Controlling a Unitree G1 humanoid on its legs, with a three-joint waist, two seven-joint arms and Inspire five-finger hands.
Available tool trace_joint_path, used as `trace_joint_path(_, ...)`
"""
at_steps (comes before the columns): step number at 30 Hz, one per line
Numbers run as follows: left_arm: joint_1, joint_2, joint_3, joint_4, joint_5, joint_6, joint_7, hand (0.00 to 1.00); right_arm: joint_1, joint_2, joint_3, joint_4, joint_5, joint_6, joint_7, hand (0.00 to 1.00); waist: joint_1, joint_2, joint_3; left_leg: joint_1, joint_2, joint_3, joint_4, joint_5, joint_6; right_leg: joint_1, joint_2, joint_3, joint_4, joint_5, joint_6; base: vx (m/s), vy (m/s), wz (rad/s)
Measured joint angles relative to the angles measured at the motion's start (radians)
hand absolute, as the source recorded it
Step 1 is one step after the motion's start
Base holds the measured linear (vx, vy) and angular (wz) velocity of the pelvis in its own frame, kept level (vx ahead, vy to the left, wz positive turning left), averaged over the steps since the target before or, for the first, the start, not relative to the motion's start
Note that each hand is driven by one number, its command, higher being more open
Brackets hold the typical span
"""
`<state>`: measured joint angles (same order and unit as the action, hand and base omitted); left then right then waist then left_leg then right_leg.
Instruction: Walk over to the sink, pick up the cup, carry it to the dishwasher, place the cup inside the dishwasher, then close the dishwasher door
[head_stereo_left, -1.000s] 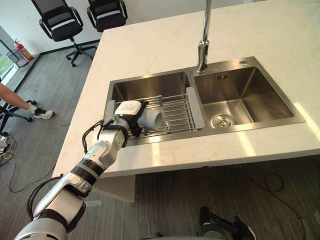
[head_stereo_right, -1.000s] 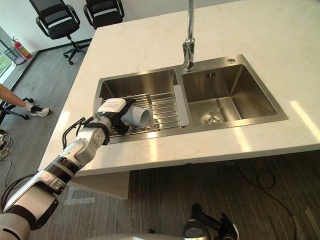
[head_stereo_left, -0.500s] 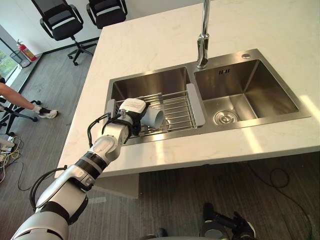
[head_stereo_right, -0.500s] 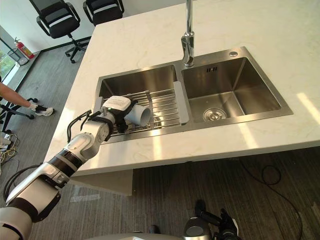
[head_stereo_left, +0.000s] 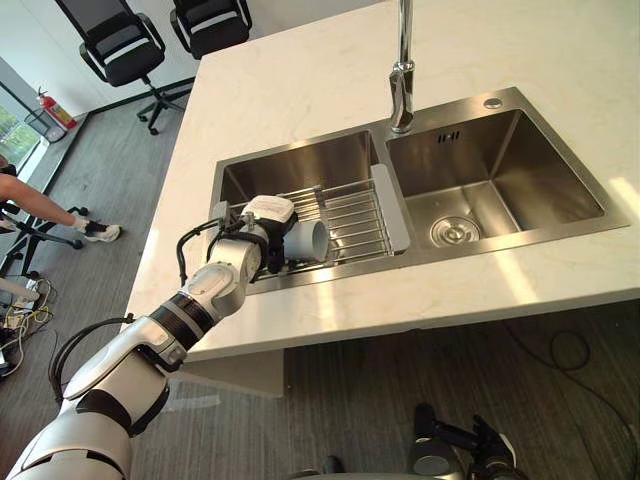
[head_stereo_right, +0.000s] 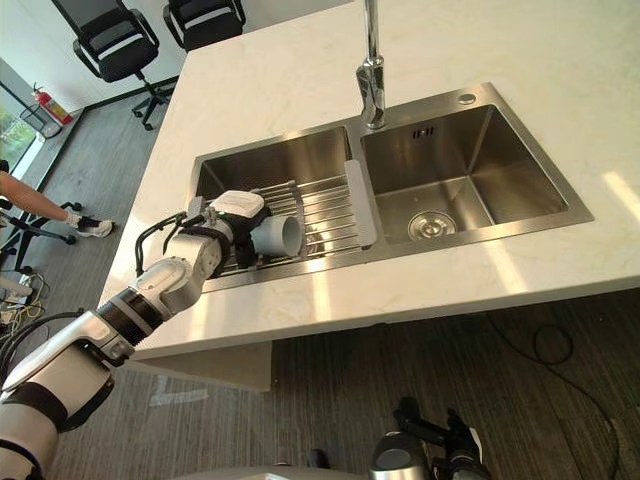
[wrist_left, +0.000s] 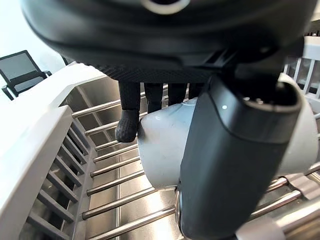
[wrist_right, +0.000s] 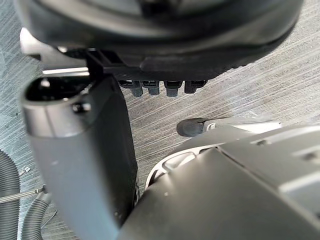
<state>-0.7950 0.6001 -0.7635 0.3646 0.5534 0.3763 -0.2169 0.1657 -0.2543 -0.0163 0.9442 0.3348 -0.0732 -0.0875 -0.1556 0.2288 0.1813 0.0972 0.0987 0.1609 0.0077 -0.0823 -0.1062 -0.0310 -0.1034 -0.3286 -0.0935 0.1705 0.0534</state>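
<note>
The right robot hand (wrist_right: 80, 150) hangs low over grey plank floor (wrist_right: 250, 90). It is open.

The silver-grey left arm reaches over the front edge of the white marble-look desk (head_stereo_left: 450, 290) into a double stainless-steel sink (head_stereo_left: 300, 170). The left robot hand (head_stereo_left: 262, 232) is closed round a pale grey plastic cup (head_stereo_left: 308, 240). Its fingers (wrist_left: 128, 117) curl over one side of the wall and the thumb (wrist_left: 225, 165) presses the other.

The cup lies on its side over a steel wire draining rack (head_stereo_left: 350, 212) that bridges the left basin, mouth toward the right basin. Lying this way, its wall is the easy part to grip. It looks gripped but not yet carried off.

There is open room above the rack. The rack's grey end piece sits near the cup's mouth, so lifting up and back toward the desk edge seems safest. The tall chrome tap (head_stereo_left: 402, 85) stands well behind, at the divider.

Beyond the desk are two black office chairs (head_stereo_left: 115, 45) and a person's leg (head_stereo_left: 40, 198), well apart.
</note>
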Motion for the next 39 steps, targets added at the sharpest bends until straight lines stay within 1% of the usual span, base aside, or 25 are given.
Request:
trace_joint_path(2, 0.006, 0.007, 0.006, 0.007, -0.061, -0.005, 0.040, 0.00, 0.000, 0.000, 0.003, 0.000, 0.000, 0.000, -0.001, 1.00, 0.001, -0.001, 0.000, 0.000, 0.001, -0.004, -0.001, 0.000, 0.000, 0.002, 0.001, -0.003, 0.000, -0.001, 0.000, -0.01, -0.007, 0.05)
trace_joint_path(4, 0.026, 0.011, 0.020, 0.019, -0.143, -0.036, 0.122, 0.00, 0.001, 0.000, 0.004, 0.000, 0.002, 0.003, -0.004, 1.00, 0.005, -0.001, 0.001, 0.003, 0.004, -0.010, -0.002, 0.000, 0.000, 0.009, 0.003, -0.010, 0.000, -0.003, -0.001, 0.00, -0.009, 0.08)
trace_joint_path(7, 0.060, 0.016, 0.055, 0.019, -0.208, -0.069, 0.184, 0.00, 0.002, 0.003, 0.007, -0.002, 0.007, 0.007, -0.007, 1.00, 0.012, -0.008, 0.006, 0.011, 0.008, -0.012, -0.005, 0.000, 0.000, 0.019, 0.007, -0.014, 0.000, -0.006, -0.002, 0.00, -0.003, 0.02)
trace_joint_path(9, 0.098, 0.020, 0.112, 0.003, -0.272, -0.111, 0.230, 0.00, 0.005, 0.006, 0.007, -0.007, 0.008, 0.016, -0.008, 1.00, 0.030, -0.017, 0.012, 0.013, 0.011, -0.013, -0.006, 0.000, 0.000, 0.019, 0.010, -0.015, 0.000, -0.006, -0.004, 0.00, 0.000, 0.00)
trace_joint_path(10, 0.124, 0.021, 0.141, -0.019, -0.290, -0.122, 0.246, 0.00, 0.007, 0.007, 0.007, -0.012, 0.009, 0.019, -0.008, 1.00, 0.035, -0.020, 0.014, 0.013, 0.013, -0.013, -0.007, 0.000, 0.000, 0.019, 0.012, -0.015, 0.000, -0.006, -0.004, 0.00, 0.000, 0.00)
trace_joint_path(11, 0.169, 0.029, 0.189, -0.060, -0.321, -0.151, 0.272, 0.00, 0.009, 0.009, 0.006, -0.018, 0.009, 0.025, -0.007, 1.00, 0.047, -0.028, 0.018, 0.013, 0.016, -0.013, -0.007, 0.000, 0.001, 0.020, 0.015, -0.017, 0.000, -0.008, -0.006, 0.00, 0.000, 0.00)
trace_joint_path(12, 0.186, 0.031, 0.207, -0.074, -0.333, -0.164, 0.281, 0.00, 0.011, 0.010, 0.006, -0.021, 0.009, 0.027, -0.007, 1.00, 0.052, -0.030, 0.018, 0.013, 0.017, -0.013, -0.007, 0.001, 0.001, 0.020, 0.016, -0.017, 0.000, -0.008, -0.006, 0.00, 0.000, 0.00)
trace_joint_path(13, 0.204, 0.034, 0.227, -0.094, -0.343, -0.174, 0.286, 0.00, 0.014, 0.011, 0.006, -0.022, 0.009, 0.027, -0.007, 1.00, 0.059, -0.033, 0.018, 0.013, 0.018, -0.013, -0.007, 0.001, 0.002, 0.019, 0.018, -0.017, 0.001, -0.008, -0.007, 0.00, 0.000, 0.00)
trace_joint_path(14, 0.235, 0.043, 0.256, -0.131, -0.367, -0.209, 0.287, 0.00, 0.018, 0.012, 0.005, -0.024, 0.008, 0.028, -0.007, 1.00, 0.068, -0.038, 0.016, 0.013, 0.018, -0.014, -0.007, 0.002, 0.003, 0.020, 0.019, -0.017, 0.001, -0.009, -0.008, 0.00, 0.000, 0.00)
trace_joint_path(17, 0.283, 0.063, 0.296, -0.214, -0.379, -0.301, 0.294, 0.00, 0.029, 0.011, 0.000, -0.026, 0.007, 0.028, 0.001, 1.00, 0.099, -0.046, 0.011, 0.013, 0.015, -0.016, -0.007, 0.004, 0.007, 0.021, 0.017, -0.017, 0.003, -0.009, -0.008, -0.01, 0.003, 0.01)
trace_joint_path(18, 0.310, 0.064, 0.326, -0.245, -0.379, -0.352, 0.300, 0.00, 0.031, 0.013, -0.002, -0.026, 0.006, 0.028, 0.010, 1.00, 0.113, -0.055, 0.007, 0.011, 0.013, -0.018, -0.007, 0.007, 0.010, 0.023, 0.016, -0.018, 0.004, -0.009, -0.008, -0.04, 0.005, 0.07)
trace_joint_path(20, 0.334, 0.065, 0.358, -0.265, -0.380, -0.389, 0.304, 0.00, 0.030, 0.020, -0.011, -0.028, 0.006, 0.027, 0.018, 1.00, 0.116, -0.064, 0.002, 0.011, 0.013, -0.026, -0.007, 0.009, 0.014, 0.027, 0.015, -0.026, 0.001, -0.009, -0.009, -0.05, -0.001, 0.10)
trace_joint_path(22, 0.379, 0.067, 0.421, -0.292, -0.416, -0.433, 0.311, 0.00, 0.031, 0.031, -0.017, -0.045, 0.004, 0.024, 0.029, 1.00, 0.123, -0.078, -0.006, 0.008, 0.013, -0.034, -0.007, 0.012, 0.018, 0.027, 0.015, -0.031, 0.000, -0.010, -0.010, -0.06, -0.007, 0.08)
trace_joint_path(23, 0.390, 0.067, 0.436, -0.296, -0.422, -0.444, 0.319, 0.00, 0.031, 0.033, -0.018, -0.048, 0.002, 0.022, 0.033, 1.00, 0.127, -0.082, -0.008, 0.008, 0.013, -0.034, -0.007, 0.012, 0.019, 0.027, 0.015, -0.030, 0.000, -0.010, -0.010, -0.06, -0.007, 0.01)
trace_joint_path(25, 0.429, 0.066, 0.491, -0.302, -0.470, -0.489, 0.336, 0.00, 0.033, 0.037, -0.019, -0.051, -0.006, 0.014, 0.048, 1.00, 0.149, -0.092, -0.015, 0.007, 0.014, -0.034, -0.007, 0.013, 0.023, 0.026, 0.015, -0.031, 0.000, -0.013, -0.007, -0.06, -0.007, 0.00)
trace_joint_path(26, 0.443, 0.066, 0.509, -0.309, -0.487, -0.497, 0.339, 0.00, 0.034, 0.038, -0.019, -0.052, -0.006, 0.012, 0.049, 1.00, 0.155, -0.093, -0.016, 0.007, 0.014, -0.035, -0.007, 0.013, 0.023, 0.026, 0.015, -0.031, 0.000, -0.012, -0.007, -0.05, -0.006, 0.02)
trace_joint_path(27, 0.477, 0.066, 0.555, -0.330, -0.529, -0.520, 0.345, 0.00, 0.035, 0.041, -0.025, -0.053, -0.006, 0.005, 0.053, 1.00, 0.169, -0.096, -0.019, 0.004, 0.015, -0.038, -0.009, 0.008, 0.031, 0.026, 0.015, -0.033, 0.000, -0.012, -0.007, -0.02, -0.003, 0.03)
trace_joint_path(28, 0.483, 0.066, 0.564, -0.333, -0.538, -0.526, 0.345, 0.00, 0.035, 0.042, -0.026, -0.053, -0.006, 0.004, 0.054, 1.00, 0.170, -0.097, -0.020, 0.004, 0.015, -0.039, -0.009, 0.006, 0.033, 0.026, 0.015, -0.034, 0.000, -0.012, -0.007, -0.02, -0.003, 0.08)
trace_joint_path(29, 0.512, 0.066, 0.601, -0.350, -0.578, -0.543, 0.345, 0.00, 0.035, 0.043, -0.027, -0.053, -0.006, 0.002, 0.060, 1.00, 0.174, -0.099, -0.025, -0.001, 0.016, -0.043, -0.009, 0.006, 0.034, 0.023, 0.015, -0.038, 0.000, -0.012, -0.007, 0.01, 0.002, 0.06)
trace_joint_path(30, 0.538, 0.066, 0.633, -0.366, -0.620, -0.555, 0.346, 0.00, 0.034, 0.045, -0.029, -0.053, -0.006, -0.002, 0.066, 1.00, 0.186, -0.100, -0.029, -0.003, 0.016, -0.043, -0.009, 0.007, 0.031, 0.021, 0.016, -0.038, 0.000, -0.010, -0.010, 0.02, 0.004, 0.05)
trace_joint_path(32, 0.575, 0.062, 0.669, -0.383, -0.663, -0.567, 0.346, 0.00, 0.034, 0.054, -0.047, -0.053, -0.009, -0.007, 0.072, 1.00, 0.199, -0.102, -0.048, -0.012, 0.017, -0.047, -0.010, 0.012, 0.024, 0.013, 0.016, -0.041, 0.001, -0.008, -0.013, 0.06, 0.013, 0.05)
trace_joint_path(34, 0.619, 0.059, 0.709, -0.405, -0.716, -0.579, 0.345, 0.00, 0.028, 0.071, -0.058, -0.053, -0.013, -0.012, 0.075, 1.00, 0.204, -0.105, -0.058, -0.015, 0.016, -0.055, -0.010, 0.013, 0.025, 0.014, 0.016, -0.049, 0.001, -0.009, -0.013, 0.06, 0.012, 0.11)
trace_joint_path(36, 0.641, 0.038, 0.735, -0.412, -0.784, -0.605, 0.341, 0.00, 0.022, 0.091, -0.059, -0.049, -0.015, -0.024, 0.087, 1.00, 0.225, -0.113, -0.062, -0.019, 0.015, -0.063, -0.009, 0.013, 0.025, 0.014, 0.014, -0.057, 0.006, -0.009, -0.012, 0.04, 0.016, 0.11)
trace_joint_path(38, 0.695, 0.011, 0.774, -0.445, -0.832, -0.613, 0.340, 0.00, 0.014, 0.103, -0.059, -0.046, -0.015, -0.029, 0.091, 1.00, 0.228, -0.119, -0.066, -0.020, 0.012, -0.066, -0.009, 0.012, 0.026, 0.016, 0.012, -0.059, 0.006, -0.009, -0.012, 0.01, 0.021, 0.07)
trace_joint_path(39, 0.753, -0.047, 0.812, -0.486, -0.881, -0.620, 0.323, 0.00, 0.013, 0.110, -0.059, -0.044, -0.015, -0.040, 0.094, 1.00, 0.236, -0.125, -0.075, -0.028, 0.008, -0.071, -0.001, 0.013, 0.028, 0.014, 0.005, -0.059, 0.006, -0.009, -0.012, 0.00, 0.024, 0.07)
